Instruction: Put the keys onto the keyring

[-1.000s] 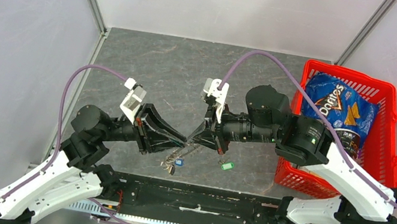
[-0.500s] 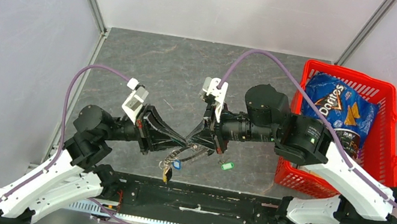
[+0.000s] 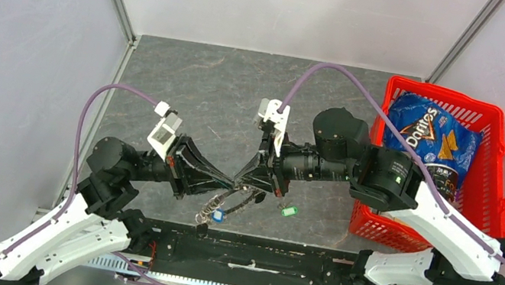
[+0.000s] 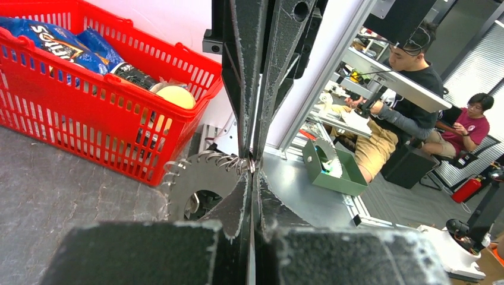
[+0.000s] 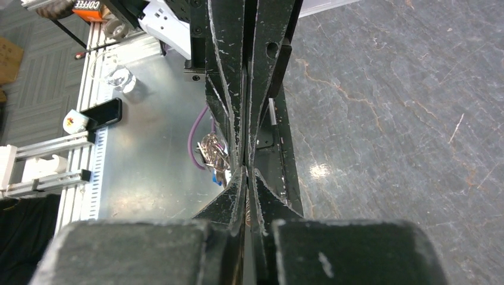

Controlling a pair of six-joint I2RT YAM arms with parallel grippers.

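Note:
The keyring (image 4: pixel 191 178), a grey toothed disc with a central hole and wire loops along its rim, hangs between both grippers above the table. My left gripper (image 4: pixel 255 168) is shut on its rim. My right gripper (image 5: pixel 245 172) is shut on the same spot from the opposite side, with a coiled ring between its pads. In the top view the two grippers' tips (image 3: pixel 236 182) meet. A bunch of rings with a blue tag (image 3: pixel 218 215) dangles below them. The green-headed key (image 3: pixel 289 211) lies on the table just right of them. The black-headed key hangs at the bottom of the bunch.
A red basket (image 3: pixel 499 153) with a Doritos bag (image 3: pixel 428 137) stands at the right, against the right arm. A black rail (image 3: pixel 254 255) runs along the near edge below the dangling bunch.
My left arm has barely moved. The dangling bunch has swung left and toward the near edge. My left gripper has just closed and my right one stays shut; the green key has not moved.

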